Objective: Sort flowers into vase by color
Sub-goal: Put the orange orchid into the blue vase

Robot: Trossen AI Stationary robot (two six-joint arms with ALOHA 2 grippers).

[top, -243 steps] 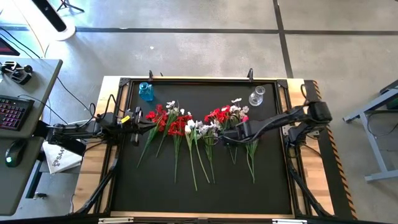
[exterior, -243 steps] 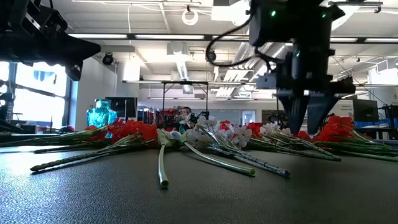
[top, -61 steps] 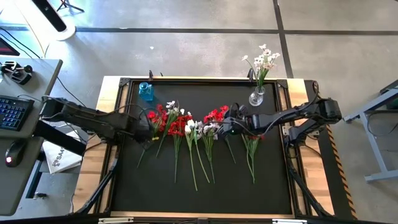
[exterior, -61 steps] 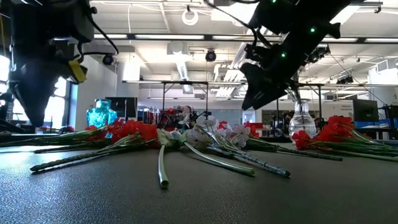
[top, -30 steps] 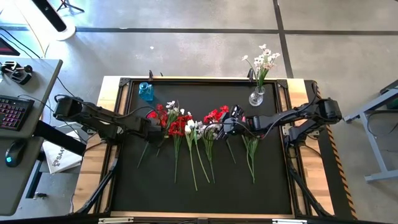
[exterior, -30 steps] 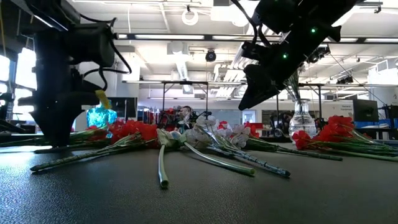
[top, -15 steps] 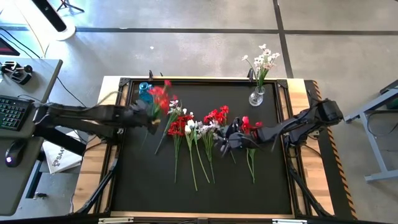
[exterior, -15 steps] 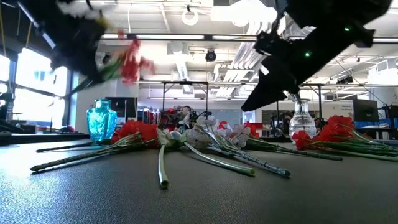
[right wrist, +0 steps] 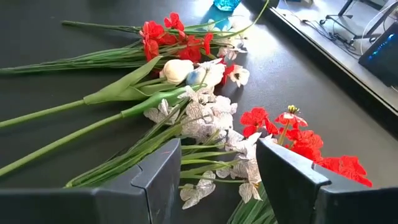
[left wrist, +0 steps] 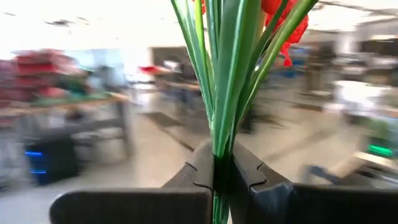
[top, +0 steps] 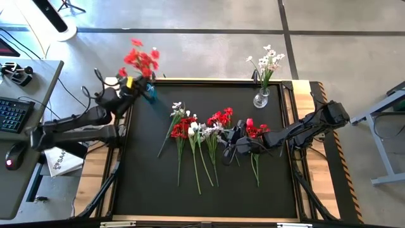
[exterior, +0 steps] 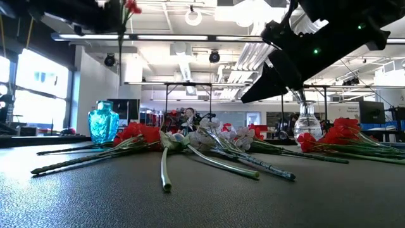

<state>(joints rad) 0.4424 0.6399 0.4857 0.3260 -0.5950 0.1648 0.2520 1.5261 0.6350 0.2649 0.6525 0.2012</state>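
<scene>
Partly legible text on the white box left of the table

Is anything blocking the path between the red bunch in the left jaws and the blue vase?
Nothing visible does. The left gripper holds the red-bloomed flower bunch raised, right by the small blue glass vase at the table's far left corner.

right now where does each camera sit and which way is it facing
High view: above the table, looking straight down; both arms show, left gripper lifting red flowers.
Low view: table height, looking across the stems; arms enter from above.
Left wrist: looks past shut fingers clamping green stems.
Right wrist: looks past open fingers over white flowers.
Shared: the blue vase shows in high and low views.
</scene>
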